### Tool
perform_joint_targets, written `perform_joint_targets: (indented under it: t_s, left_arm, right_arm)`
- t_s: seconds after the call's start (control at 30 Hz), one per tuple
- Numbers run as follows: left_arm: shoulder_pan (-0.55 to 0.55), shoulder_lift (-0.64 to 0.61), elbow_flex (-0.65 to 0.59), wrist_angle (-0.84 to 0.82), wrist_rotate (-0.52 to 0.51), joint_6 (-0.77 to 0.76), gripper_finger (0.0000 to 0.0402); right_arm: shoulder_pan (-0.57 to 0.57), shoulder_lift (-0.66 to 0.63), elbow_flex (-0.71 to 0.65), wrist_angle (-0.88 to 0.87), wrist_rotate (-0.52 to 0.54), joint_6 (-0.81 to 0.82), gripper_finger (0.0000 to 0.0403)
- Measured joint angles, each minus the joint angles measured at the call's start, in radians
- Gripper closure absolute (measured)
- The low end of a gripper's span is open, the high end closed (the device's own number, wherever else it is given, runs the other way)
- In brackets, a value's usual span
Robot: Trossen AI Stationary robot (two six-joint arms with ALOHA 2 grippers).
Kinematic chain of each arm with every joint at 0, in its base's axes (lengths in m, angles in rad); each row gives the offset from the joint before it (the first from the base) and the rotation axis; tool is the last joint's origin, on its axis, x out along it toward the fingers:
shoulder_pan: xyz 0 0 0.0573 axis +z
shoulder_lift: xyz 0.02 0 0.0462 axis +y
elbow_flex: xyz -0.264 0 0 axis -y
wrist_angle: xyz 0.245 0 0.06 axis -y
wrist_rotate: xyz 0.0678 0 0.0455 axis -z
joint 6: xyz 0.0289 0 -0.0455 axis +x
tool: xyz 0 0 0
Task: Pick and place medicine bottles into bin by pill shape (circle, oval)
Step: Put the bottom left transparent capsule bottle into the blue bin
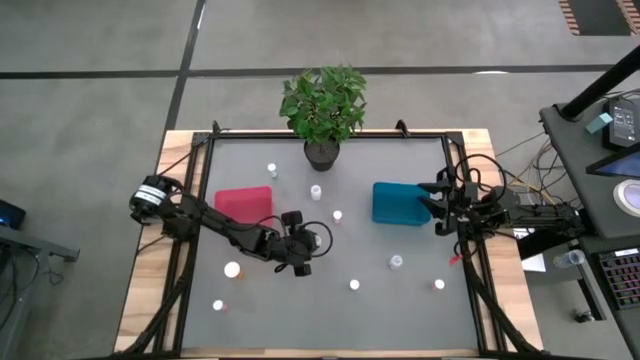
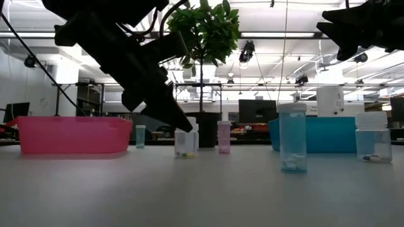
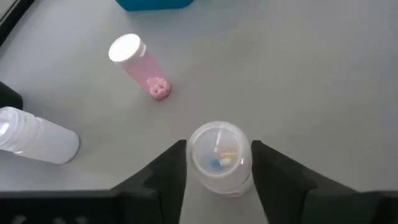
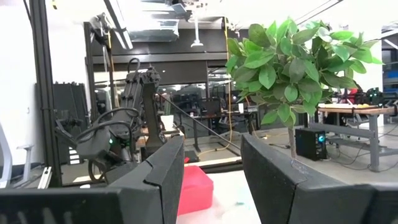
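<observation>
The left gripper point(image 3: 219, 171) is low over the middle of the grey table top point(image 1: 400, 310), its two dark fingers point(image 3: 163, 180) pressed against either side of a small clear plastic bottle with a white cap point(image 3: 219, 157); through the bottle a few small pills show, one blue and one orange, their exact shape hard to make out. In the low view the left gripper's dark fingertip hides only part of this bottle's top, the rest showing with the pills at the bottom. The right gripper point(image 4: 211, 180) hangs raised at the right edge of the table, just beside the teal-blue rectangular plastic bin point(image 1: 398, 203); its fingers stand apart with nothing between them, and its wrist view looks out level over the table, so the table below it is cut off. The red rectangular plastic bin point(image 1: 243, 202) sits left of centre, translucent pink when seen from table height. Other small white-capped bottles stand scattered: a pink-tinted one point(image 3: 140, 65) near the held bottle, a clear one point(image 3: 34, 137) partly cut off at the wrist picture's edge, a tall clear one point(image 2: 293, 137) and a short one point(image 2: 371, 137) in the right foreground of the low view. A green leafy plant in a black pot point(image 1: 322, 112) stands at the far middle of the table. The table has a matt grey top with a pale wooden border point(image 1: 150, 270). Beyond it is a workshop room with ceiling lights, monitors and desks, too distant to detail.
</observation>
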Motion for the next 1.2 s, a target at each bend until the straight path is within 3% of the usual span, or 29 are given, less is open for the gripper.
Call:
perform_joint_targets:
  t_s: [0.1,0.3,0.47,0.7,0.97,1.2]
  left_arm:
    - [0.002,-0.001,0.000,0.001,0.000,0.000,0.0285]
    - [0.005,-0.008,0.008,0.004,0.000,-0.002,0.0274]
    - [0.013,-0.029,0.085,0.016,0.003,-0.002,0.0271]
    - [0.027,-0.030,0.193,0.015,0.002,0.052,0.0269]
    - [0.031,-0.030,0.236,0.012,0.000,0.069,0.0268]
    - [0.030,-0.030,0.236,0.012,0.000,0.068,0.0268]
  right_arm:
    - [0.000,0.000,0.000,-0.005,0.000,0.001,0.0255]
    - [0.000,0.004,0.000,-0.018,0.000,0.017,0.0255]
    - [0.000,0.063,0.002,-0.018,-0.001,0.012,0.0255]
    - [0.000,0.274,0.083,-0.042,-0.039,0.005,0.0255]
    - [0.009,0.576,0.219,-0.073,-0.145,0.011,0.0255]
    - [0.060,0.778,0.366,-0.264,-0.160,0.003,0.0259]
